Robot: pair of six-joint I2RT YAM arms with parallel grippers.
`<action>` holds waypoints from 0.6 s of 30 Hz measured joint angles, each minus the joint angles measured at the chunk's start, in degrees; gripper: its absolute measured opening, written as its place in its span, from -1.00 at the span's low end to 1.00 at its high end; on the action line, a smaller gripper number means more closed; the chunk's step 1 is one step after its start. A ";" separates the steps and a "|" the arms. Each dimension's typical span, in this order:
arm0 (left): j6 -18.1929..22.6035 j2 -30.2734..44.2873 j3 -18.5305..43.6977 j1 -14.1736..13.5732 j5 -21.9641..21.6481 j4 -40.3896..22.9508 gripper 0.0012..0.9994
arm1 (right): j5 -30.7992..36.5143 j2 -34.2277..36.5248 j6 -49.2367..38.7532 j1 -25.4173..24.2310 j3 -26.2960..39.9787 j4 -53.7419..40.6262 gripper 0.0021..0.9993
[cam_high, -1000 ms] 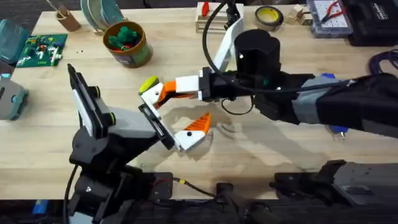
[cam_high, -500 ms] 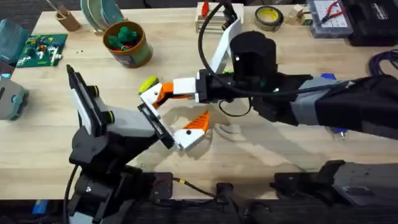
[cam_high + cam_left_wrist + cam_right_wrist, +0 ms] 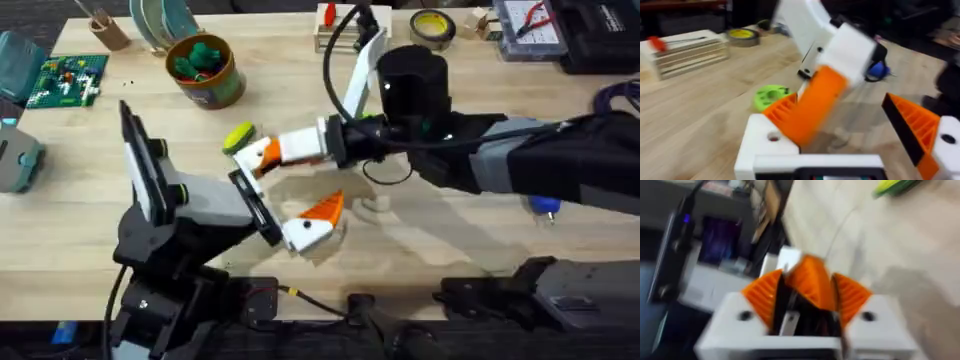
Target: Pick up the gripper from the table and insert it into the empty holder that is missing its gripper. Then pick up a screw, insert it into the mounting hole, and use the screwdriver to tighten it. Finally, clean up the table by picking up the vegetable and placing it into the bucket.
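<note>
Orange ribbed wedge finger (image 3: 812, 287) sits pinched in the right gripper (image 3: 252, 160), near the spread left gripper's (image 3: 300, 222) white holder block (image 3: 771, 145); insertion, screwing and cleanup remain.

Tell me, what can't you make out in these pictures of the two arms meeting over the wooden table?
- Small orange ribbed plastic wedge between the right gripper's pads: right wrist view is motion-blurred, so its seating is unclear.
- White angular plastic holder block: left wrist view, the orange wedge covers its slot; whether it is inserted is unclear.
- Blue pen-like screwdriver: overhead, mostly hidden behind the right arm.
- Screws: too small to find.
</note>
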 joint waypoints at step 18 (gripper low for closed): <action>1.87 -0.04 0.00 -1.67 7.45 -0.50 0.99 | -16.79 1.41 -0.66 -7.22 -0.02 -0.84 0.91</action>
